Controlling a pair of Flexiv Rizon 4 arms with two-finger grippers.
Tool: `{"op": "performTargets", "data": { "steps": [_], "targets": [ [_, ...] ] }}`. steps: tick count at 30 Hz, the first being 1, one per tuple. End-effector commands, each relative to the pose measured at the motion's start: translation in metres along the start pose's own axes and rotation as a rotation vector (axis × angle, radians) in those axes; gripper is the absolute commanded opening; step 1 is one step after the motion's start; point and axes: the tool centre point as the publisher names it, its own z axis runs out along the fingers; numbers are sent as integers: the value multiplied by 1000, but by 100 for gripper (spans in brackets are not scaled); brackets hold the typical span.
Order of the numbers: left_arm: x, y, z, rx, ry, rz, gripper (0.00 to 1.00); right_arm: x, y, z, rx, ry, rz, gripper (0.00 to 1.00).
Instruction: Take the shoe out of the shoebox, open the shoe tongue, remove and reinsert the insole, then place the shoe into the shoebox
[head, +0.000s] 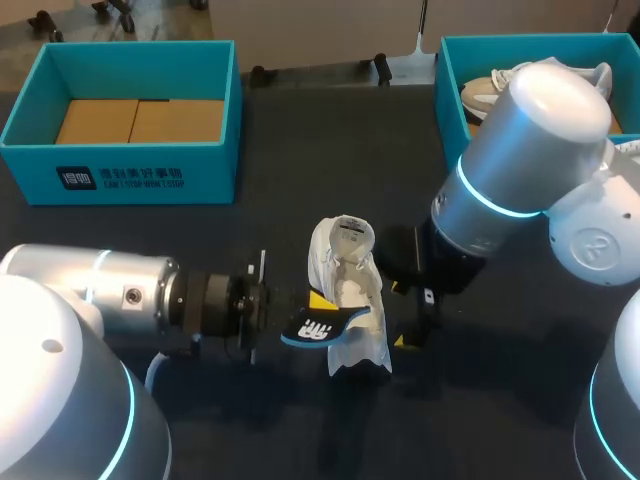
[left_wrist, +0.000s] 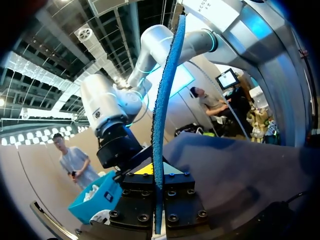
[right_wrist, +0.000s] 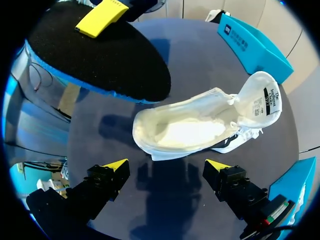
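Note:
A white shoe (head: 352, 290) lies in the middle of the dark table with its tongue (head: 350, 234) folded open. In the right wrist view the shoe (right_wrist: 195, 125) shows a bare inside. The black insole with a blue edge (head: 320, 327) is out of the shoe, held in the air above its front left part. My left gripper (head: 318, 312) is shut on the insole. In the left wrist view the insole (left_wrist: 162, 110) stands edge-on, clamped in the left gripper (left_wrist: 157, 182). My right gripper (head: 402, 315) stands open just right of the shoe. In its own view the right gripper (right_wrist: 166, 167) holds nothing; the insole (right_wrist: 100, 55) hangs beyond it.
A teal shoebox (head: 120, 165) with cardboard inside stands at the back left. A second teal box (head: 448, 80) at the back right holds another shoe (head: 490, 92), partly hidden by my right arm. Bare table lies in front of the shoe.

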Motion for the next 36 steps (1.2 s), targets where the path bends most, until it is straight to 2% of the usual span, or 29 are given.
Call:
{"op": "performTargets", "data": {
  "steps": [1, 11, 36],
  "targets": [
    [1, 9, 6, 13, -5, -1, 0, 2, -1, 0, 5, -13, 4, 100],
    [-1, 12, 10, 22, -12, 3, 0, -9, -2, 5, 36, -23, 0, 100],
    [-2, 28, 26, 28, 1, -50, 0, -9, -2, 5, 36, -23, 0, 100]
  ]
}}
